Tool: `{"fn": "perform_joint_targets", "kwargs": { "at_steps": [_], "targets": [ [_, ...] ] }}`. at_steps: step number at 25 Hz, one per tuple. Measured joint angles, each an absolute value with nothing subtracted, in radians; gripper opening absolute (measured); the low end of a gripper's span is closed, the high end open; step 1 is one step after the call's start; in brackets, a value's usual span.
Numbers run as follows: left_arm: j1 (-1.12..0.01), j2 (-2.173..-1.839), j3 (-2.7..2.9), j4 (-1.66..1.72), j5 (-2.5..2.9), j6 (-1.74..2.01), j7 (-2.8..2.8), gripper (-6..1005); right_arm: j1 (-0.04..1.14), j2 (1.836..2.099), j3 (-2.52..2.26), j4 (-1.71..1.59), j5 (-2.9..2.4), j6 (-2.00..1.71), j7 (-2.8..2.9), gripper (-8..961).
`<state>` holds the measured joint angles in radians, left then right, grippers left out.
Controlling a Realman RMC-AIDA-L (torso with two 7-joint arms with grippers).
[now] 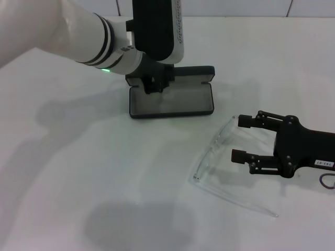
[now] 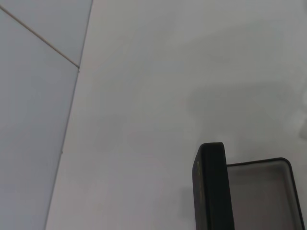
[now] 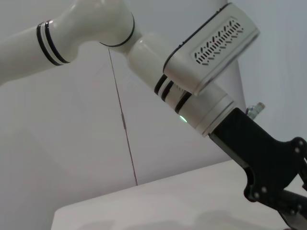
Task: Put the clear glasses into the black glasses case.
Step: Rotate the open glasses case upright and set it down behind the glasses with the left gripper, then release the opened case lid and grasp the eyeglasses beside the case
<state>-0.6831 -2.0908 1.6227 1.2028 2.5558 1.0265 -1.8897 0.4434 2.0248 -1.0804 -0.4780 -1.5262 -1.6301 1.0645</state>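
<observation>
The clear glasses [image 1: 217, 157], a colourless transparent plastic wraparound pair with long thin temple arms, are lying on the white table [image 1: 68, 172] just in front of the right gripper [image 1: 239, 138], near but apart from the open black glasses case [image 1: 172, 99], a flat rectangular hard box with grey lining. They are probably light, slippery and springy, with arms likely to flex or skid, so the stiffer lens front is looking like the safest place to take hold. The right gripper's black fingers [image 1: 250, 121] are standing wide apart, holding nothing, with the lens front just beyond their tips, though its outline is faint. The left gripper [image 1: 153, 83] is at the case's rear edge by the lid; whether it is gripping anything I cannot tell.
</observation>
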Motion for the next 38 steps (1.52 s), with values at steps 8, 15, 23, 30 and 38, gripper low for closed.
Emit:
{"fn": "perform_joint_targets", "kwargs": {
  "at_steps": [8,15,23,30,38],
  "targets": [
    [-0.692,-2.091,1.626,1.188,2.556,1.046,-1.89,216,0.452,2.025,-1.08,-0.478,-1.526,-1.623,1.064,808],
    [-0.69,-2.091,1.62,1.195,2.558,1.021,-1.939,218,0.453,2.023,-1.079,-0.482,-1.526,-1.62,1.063,807],
    [-0.639,-2.091,1.619,1.298,2.5,1.037,-1.963,456,0.453,2.021,-1.078,-0.48,-1.526,-1.619,1.063,807],
    [-0.564,-2.087,1.446,1.43,2.207,1.202,-1.945,625,0.453,2.02,-1.078,-0.479,-1.526,-1.618,1.063,808],
    [-0.478,-2.082,1.065,1.305,1.658,1.548,-1.779,666,0.455,2.016,-1.078,-0.492,-1.527,-1.618,1.08,808]
  ]
}}
